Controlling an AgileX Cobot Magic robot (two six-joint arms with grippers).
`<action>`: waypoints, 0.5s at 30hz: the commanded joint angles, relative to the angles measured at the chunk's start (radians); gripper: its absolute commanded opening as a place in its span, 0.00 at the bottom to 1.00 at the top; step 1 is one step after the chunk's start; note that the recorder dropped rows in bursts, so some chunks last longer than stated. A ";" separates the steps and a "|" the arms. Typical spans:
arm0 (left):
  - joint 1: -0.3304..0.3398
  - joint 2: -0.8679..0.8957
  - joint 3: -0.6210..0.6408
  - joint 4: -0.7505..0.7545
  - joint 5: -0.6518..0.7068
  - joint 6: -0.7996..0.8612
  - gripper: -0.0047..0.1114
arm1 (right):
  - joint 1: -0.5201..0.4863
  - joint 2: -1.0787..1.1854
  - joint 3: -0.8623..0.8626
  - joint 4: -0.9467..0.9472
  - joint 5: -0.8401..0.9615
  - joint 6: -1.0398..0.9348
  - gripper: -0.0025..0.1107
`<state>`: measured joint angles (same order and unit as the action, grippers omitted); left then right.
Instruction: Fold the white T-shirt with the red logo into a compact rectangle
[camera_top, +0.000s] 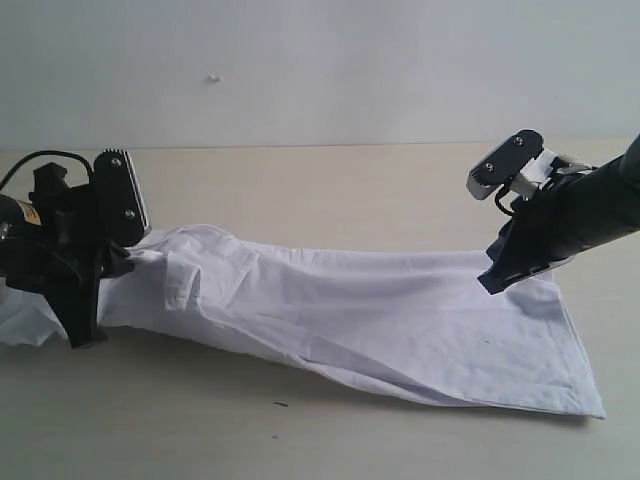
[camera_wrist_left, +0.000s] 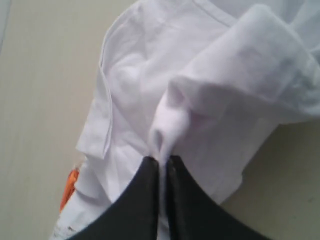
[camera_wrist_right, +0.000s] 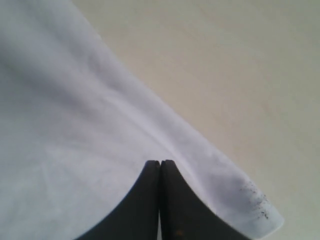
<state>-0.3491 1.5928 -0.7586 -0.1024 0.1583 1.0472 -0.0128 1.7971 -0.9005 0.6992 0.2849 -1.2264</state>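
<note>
White T-shirt (camera_top: 380, 320) held by left claw, the rest lying on tabletop (camera_top: 330, 190).
Left claw (camera_wrist_left: 161, 167) pinches bunched cloth near orange tag (camera_wrist_left: 70, 187); right claw (camera_wrist_right: 160, 167) hovers shut and empty above the cloth.

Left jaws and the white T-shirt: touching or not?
Touching. Left wrist view: on the left gripper, the jaws are shut on a pinched fold of the white T-shirt, with cloth bunching up just past their tips.

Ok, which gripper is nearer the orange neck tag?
Left. The left gripper pinches cloth just beside the orange neck tag; the right gripper is shut and empty above the white T-shirt's far end, tag out of its view.
</note>
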 joint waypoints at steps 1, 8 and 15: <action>0.023 0.019 -0.007 0.003 -0.024 -0.004 0.12 | 0.002 -0.009 -0.006 0.003 0.001 -0.010 0.02; 0.023 0.034 -0.011 0.003 -0.048 -0.004 0.53 | 0.002 -0.009 -0.006 0.003 0.006 -0.010 0.02; 0.028 0.036 -0.011 0.003 -0.158 -0.004 0.51 | 0.002 -0.009 -0.006 0.003 0.020 -0.010 0.02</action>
<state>-0.3280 1.6229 -0.7644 -0.0999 0.0537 1.0472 -0.0128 1.7971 -0.9005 0.6992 0.2909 -1.2284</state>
